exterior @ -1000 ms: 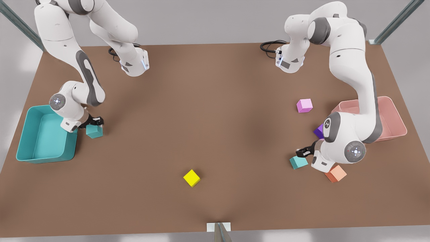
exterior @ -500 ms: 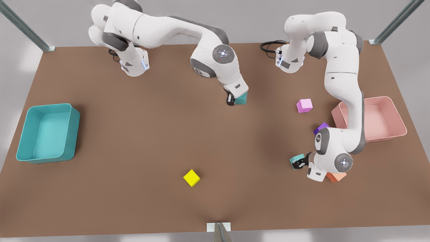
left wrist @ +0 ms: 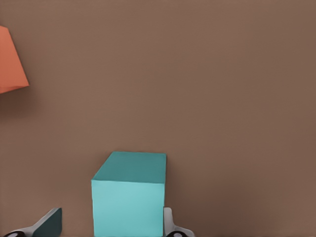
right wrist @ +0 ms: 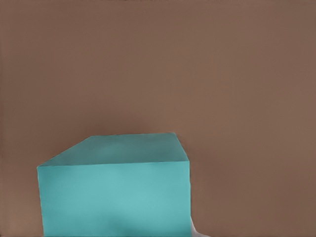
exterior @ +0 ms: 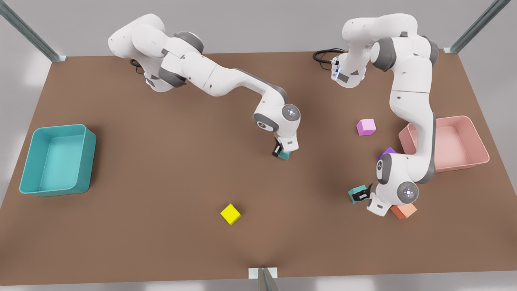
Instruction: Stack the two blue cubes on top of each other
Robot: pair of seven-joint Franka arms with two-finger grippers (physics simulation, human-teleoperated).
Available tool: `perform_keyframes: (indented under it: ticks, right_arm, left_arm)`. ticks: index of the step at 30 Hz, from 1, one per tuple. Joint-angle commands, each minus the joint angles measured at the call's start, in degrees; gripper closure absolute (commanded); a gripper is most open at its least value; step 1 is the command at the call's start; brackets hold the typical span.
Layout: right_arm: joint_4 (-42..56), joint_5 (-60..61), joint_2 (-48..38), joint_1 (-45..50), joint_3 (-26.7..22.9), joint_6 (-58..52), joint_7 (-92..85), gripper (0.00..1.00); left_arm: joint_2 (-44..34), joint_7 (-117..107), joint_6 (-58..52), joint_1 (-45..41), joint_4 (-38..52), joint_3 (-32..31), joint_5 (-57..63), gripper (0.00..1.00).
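Centrally on the brown bench (exterior: 161, 194), one small matte teal cube (exterior: 284, 154) sits gripped by the right end effector (exterior: 281, 152), clenched on it. Its twin, the second matte teal cube (exterior: 356, 193), lies toward the front view's right; the left end effector (exterior: 361, 195) straddles it, one finger (left wrist: 168, 224) touching its side and the other finger (left wrist: 47, 224) apart, not yet clamped. Just beside are an orange cube (exterior: 404, 211) and a dark purple cube (exterior: 385, 153), with a pink cube (exterior: 366, 127) and pink tray (exterior: 474, 139) near. A yellow cube (exterior: 230, 214) and large teal tray (exterior: 87, 161) stand well apart.
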Motion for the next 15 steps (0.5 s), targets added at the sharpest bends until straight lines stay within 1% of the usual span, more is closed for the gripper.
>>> perform_keyframes:
  ticks: [1,3,4,5,7,8,9,10,11,14,15]
  right_arm:
    - [0.31,-2.2,0.16,1.74,-1.08,3.91,25.52,0.79]
    - [0.57,-2.2,0.86,2.36,-1.17,5.15,26.4,0.79]
    - [0.66,-2.2,1.04,2.45,-1.17,5.24,26.48,0.75]
    - [0.66,-2.11,1.22,2.45,-1.17,6.73,26.66,0.57]
    - [0.57,-2.11,1.74,2.36,-1.09,8.14,27.98,0.47]
    - [0.57,-2.11,1.92,2.27,-1.17,8.93,28.15,0.47]
    - [0.57,-2.11,1.92,2.27,-1.17,8.93,28.15,0.44]
    - [0.57,-2.11,1.92,2.18,-1.17,8.93,28.15,0.28]
    - [0.57,-2.11,1.92,2.18,-1.17,8.93,28.24,0.21]
    - [0.57,-2.11,3.06,2.18,-1.79,10.6,28.24,0.22]
    - [0.48,-2.11,3.85,2.36,-2.4,12.27,28.24,0.18]
  left_arm:
    - [0.17,6.68,1.97,-0.17,-0.13,-0.01,0.34,0.0]
    - [0.35,6.33,3.81,-0.17,-0.92,-0.01,0.16,0.0]
    - [0.44,5.98,3.99,-0.44,-0.92,-0.01,-0.19,0.0]
    - [0.53,5.71,3.99,-0.26,-0.83,-0.01,-0.28,0.0]
    - [1.76,5.62,5.4,-0.26,-0.92,-0.01,-0.36,0.0]
    - [2.11,5.54,5.4,-0.26,-0.83,-0.01,-0.45,0.0]
    - [2.55,5.54,5.57,-0.26,-0.83,-0.01,-0.45,0.0]
    - [2.9,5.45,5.57,-0.26,-0.83,-0.01,-0.45,0.0]
    - [2.99,5.45,5.57,-0.35,-0.83,-0.01,-0.45,0.0]
    - [3.08,5.36,5.57,-0.61,-0.83,-0.01,-0.45,0.0]
    - [3.16,4.92,5.57,-0.7,-0.83,-0.01,-0.45,0.04]
